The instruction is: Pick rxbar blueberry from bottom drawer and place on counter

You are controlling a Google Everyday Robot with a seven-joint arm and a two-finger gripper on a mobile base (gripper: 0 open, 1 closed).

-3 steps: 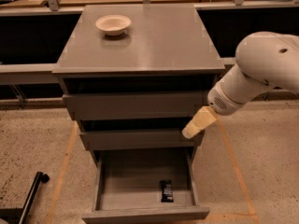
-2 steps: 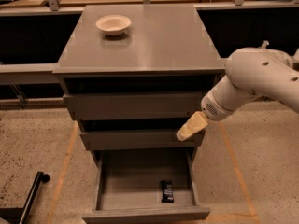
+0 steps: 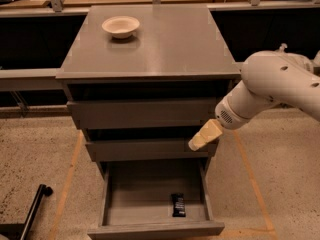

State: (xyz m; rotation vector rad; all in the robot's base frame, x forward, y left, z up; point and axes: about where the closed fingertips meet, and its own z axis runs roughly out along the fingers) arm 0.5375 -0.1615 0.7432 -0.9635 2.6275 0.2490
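The rxbar blueberry (image 3: pixel 178 205), a small black wrapped bar, lies on the floor of the open bottom drawer (image 3: pixel 135 204), toward its front right. My gripper (image 3: pixel 198 139) points down and to the left in front of the middle drawer's right end, above the bar and apart from it. It holds nothing. The counter (image 3: pixel 170 44) is the grey slab on top of the cabinet.
A cream bowl (image 3: pixel 120 26) stands at the counter's back left. The two upper drawers (image 3: pixel 145 114) are slightly pulled out. A black pole (image 3: pixel 32 211) lies on the floor at the lower left. Grey rails (image 3: pixel 27 79) run behind the cabinet.
My arm and gripper have moved left and a little down, toward the cabinet's front. The bar has not moved.
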